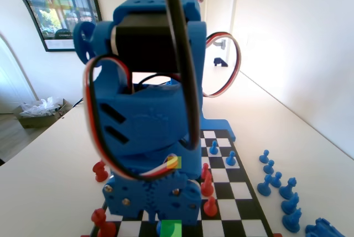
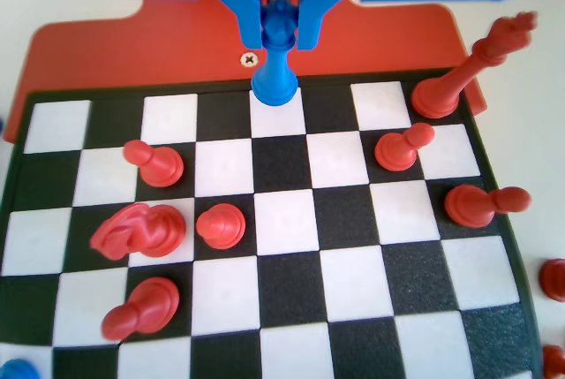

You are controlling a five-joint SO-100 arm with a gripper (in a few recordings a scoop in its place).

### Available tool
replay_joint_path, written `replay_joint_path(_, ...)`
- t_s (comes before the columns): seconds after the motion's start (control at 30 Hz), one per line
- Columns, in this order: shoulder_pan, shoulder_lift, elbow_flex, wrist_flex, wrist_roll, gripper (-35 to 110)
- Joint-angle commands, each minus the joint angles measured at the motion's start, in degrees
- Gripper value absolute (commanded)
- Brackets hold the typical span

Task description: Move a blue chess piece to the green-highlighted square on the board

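While the jaws clamp its crowned head, the blue chess piece [image 2: 275, 65] stands upright on a white far-row square of the board [image 2: 282, 220], seemingly touching down.

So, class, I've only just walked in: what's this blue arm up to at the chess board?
The blue arm's gripper is shut on the blue chess piece, a slim one with a crown-like top. In the wrist view the piece stands upright, its base on or just above a white square in the last row of the board, with red pieces scattered nearby. In the fixed view the arm looms close, and the green-highlighted square sits at the bottom edge just beneath it. Spare blue pieces wait beside the board.
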Motion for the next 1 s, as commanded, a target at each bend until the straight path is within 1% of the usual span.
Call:
replay_joint_path(0.0,-0.2,2.7,0.8,-2.1,-0.8,1)
replay_joint_path(0.27,-0.5,2.5,3.5,-2.8,-0.9,1)
replay_joint_path(0.97,0.5,4.3,3.3,-1.7,-0.5,1)
